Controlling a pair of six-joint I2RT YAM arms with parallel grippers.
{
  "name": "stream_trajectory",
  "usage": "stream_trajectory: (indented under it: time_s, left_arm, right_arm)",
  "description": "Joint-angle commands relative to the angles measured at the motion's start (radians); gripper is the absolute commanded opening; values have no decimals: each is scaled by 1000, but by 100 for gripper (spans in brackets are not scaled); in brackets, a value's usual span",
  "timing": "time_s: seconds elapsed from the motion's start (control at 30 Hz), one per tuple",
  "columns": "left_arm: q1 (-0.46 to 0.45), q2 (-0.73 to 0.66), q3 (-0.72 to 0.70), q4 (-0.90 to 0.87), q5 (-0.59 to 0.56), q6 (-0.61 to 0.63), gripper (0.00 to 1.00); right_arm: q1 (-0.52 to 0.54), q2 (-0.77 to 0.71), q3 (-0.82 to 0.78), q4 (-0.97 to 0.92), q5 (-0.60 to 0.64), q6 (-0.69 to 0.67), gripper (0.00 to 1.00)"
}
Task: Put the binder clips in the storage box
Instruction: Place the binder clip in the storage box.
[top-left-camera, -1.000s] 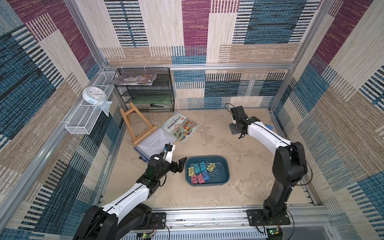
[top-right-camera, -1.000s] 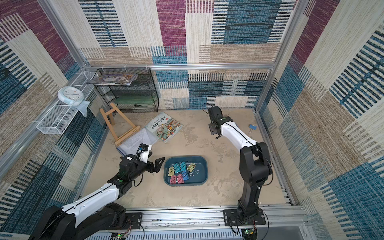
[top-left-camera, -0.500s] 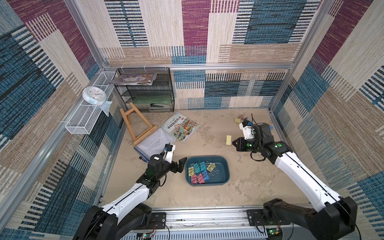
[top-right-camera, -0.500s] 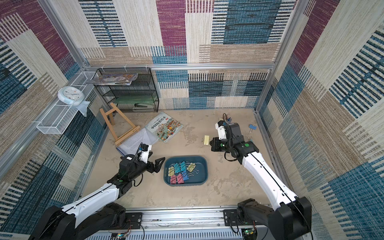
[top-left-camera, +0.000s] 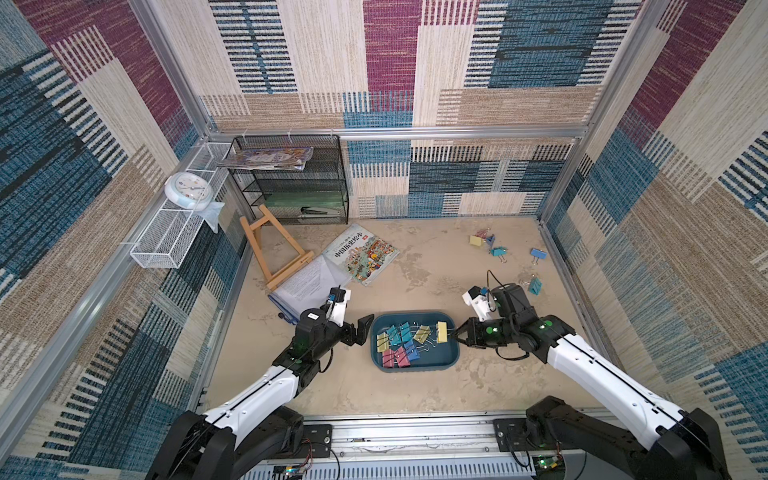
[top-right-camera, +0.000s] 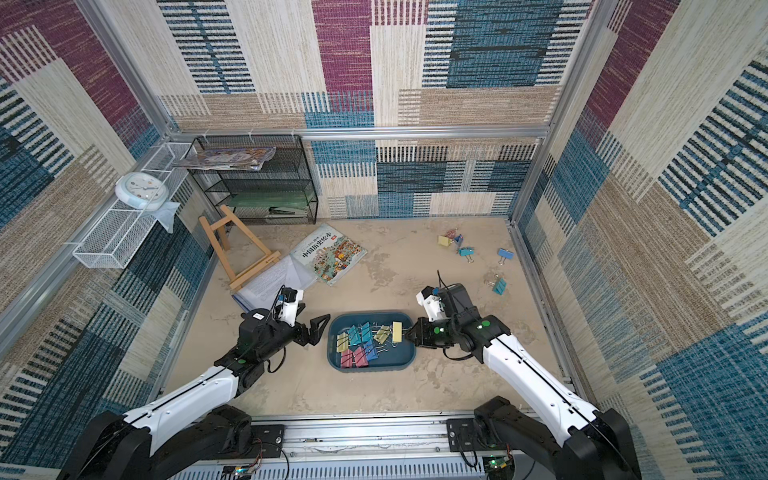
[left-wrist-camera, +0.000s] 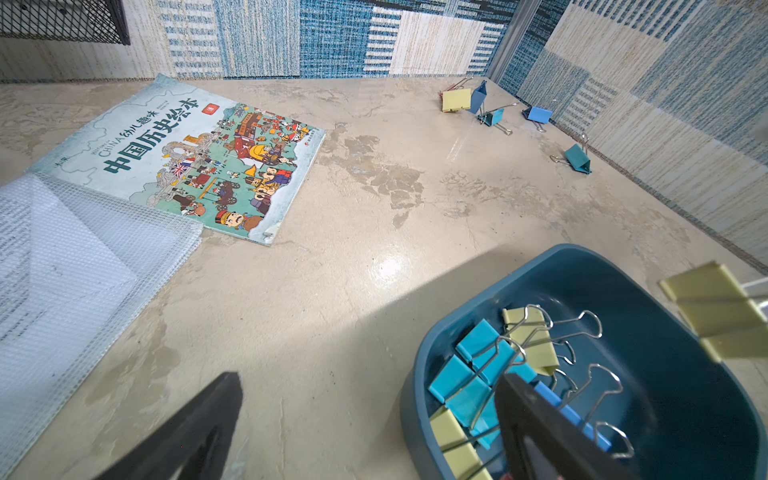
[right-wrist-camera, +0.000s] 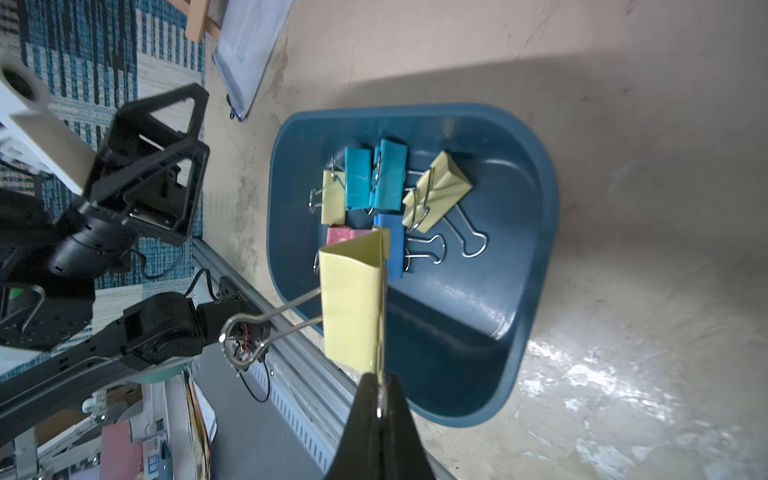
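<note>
Moved: right gripper (top-left-camera: 456, 332), from well beyond the storage box (top-left-camera: 436, 363) to its right rim, pinching one wire handle of a yellow binder clip (top-left-camera: 441, 332) held over the box; clip light, stiff, slick-bodied, likely best taken by handle; left gripper (top-left-camera: 360, 331) spread beside left rim.

where things lie

we find the storage box (top-left-camera: 415, 365) front centre on the worktop (top-left-camera: 436, 270), binder clips (top-left-camera: 399, 340) inside. left end effector (top-left-camera: 360, 331) just left of it, right end effector (top-left-camera: 456, 332) at its right rim with a held clip (top-left-camera: 441, 332); loose clips (top-left-camera: 497, 251) back right.
</note>
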Motion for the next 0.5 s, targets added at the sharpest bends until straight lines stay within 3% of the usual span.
stream_trajectory:
  time_s: [0.0,0.47]
  left_arm:
    - [1,-1,15,20,0,4,99]
    - [1,-4,18,12,-6,10,99]
  right_arm:
    - [41,39,-18,90,16,73,0]
    - [177,286,28,181,133,141,0]
